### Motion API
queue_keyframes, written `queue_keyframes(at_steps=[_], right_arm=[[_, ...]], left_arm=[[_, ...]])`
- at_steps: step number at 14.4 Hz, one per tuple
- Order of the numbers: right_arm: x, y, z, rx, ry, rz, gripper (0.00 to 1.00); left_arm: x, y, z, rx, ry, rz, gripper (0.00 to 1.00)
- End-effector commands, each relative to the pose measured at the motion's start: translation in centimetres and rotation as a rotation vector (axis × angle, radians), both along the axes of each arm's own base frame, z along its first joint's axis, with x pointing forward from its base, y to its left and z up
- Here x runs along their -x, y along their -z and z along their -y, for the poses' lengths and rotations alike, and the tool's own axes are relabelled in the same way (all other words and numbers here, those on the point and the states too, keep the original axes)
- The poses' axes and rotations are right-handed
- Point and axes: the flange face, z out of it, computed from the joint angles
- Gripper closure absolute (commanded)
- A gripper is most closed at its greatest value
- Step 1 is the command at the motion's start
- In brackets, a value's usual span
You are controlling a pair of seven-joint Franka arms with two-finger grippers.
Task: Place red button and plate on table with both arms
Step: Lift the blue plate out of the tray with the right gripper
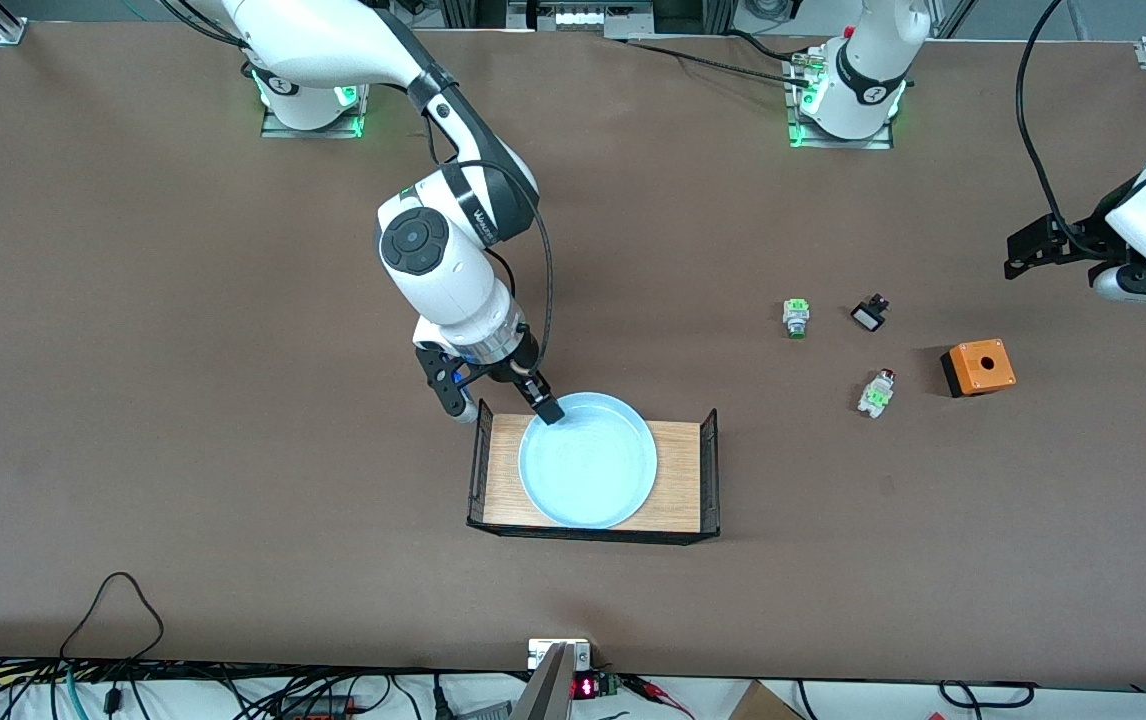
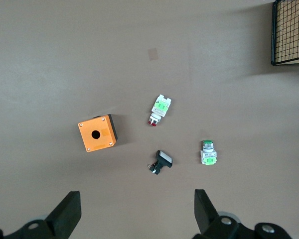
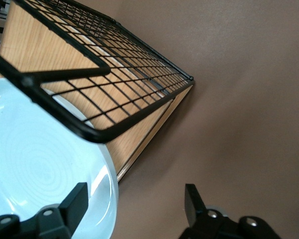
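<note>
A blue plate (image 1: pixel 588 462) lies in a wooden tray (image 1: pixel 678 480) at the middle of the brown desk (image 1: pixel 183 400). The right claw (image 1: pixel 503 400) straddles the plate's rim at about 11 o'clock, one finger inside, one outside, jaws wide and not yet gripping. The red button (image 1: pixel 877 391) lies on the desk toward the left arm's end, between 8 and 9 o'clock from an orange box (image 1: pixel 978 367). The left claw (image 2: pixel 137 214) waits above it, jaws wide.

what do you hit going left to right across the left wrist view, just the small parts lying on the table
orange box → red button and black-and-white part, about level with each other in that direction → green-capped button
</note>
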Motion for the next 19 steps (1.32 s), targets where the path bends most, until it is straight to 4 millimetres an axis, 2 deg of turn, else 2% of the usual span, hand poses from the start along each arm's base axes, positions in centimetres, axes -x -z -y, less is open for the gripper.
queue_keyframes(at_steps=[1, 3, 6, 8, 12, 19], right_arm=[[-0.3, -0.2, -0.5, -0.015, 0.014, -0.009, 0.31], [-0.3, -0.1, -0.5, -0.013, 0.013, -0.012, 0.44], [-0.2, -0.1, -0.6, -0.013, 0.01, -0.011, 0.56], [-0.3, -0.1, -0.5, -0.012, 0.009, -0.01, 0.67], [-0.6, -0.7, -0.1, -0.019, 0.012, 0.002, 0.79], [-0.4, -1.7, -0.9, -0.031, -0.006, 0.019, 0.98]], left_arm=[[-0.4, -0.5, -0.3, -0.018, 0.019, -0.011, 0.0], [-0.4, -0.5, -0.3, -0.018, 0.021, -0.011, 0.0], [-0.4, -0.5, -0.2, -0.018, 0.023, -0.011, 0.0], [-0.4, -0.6, -0.2, -0.018, 0.023, -0.009, 0.0], [-0.4, -0.5, -0.1, -0.02, 0.023, -0.011, 0.0], [-0.4, -0.5, -0.2, -0.018, 0.021, -0.011, 0.0]])
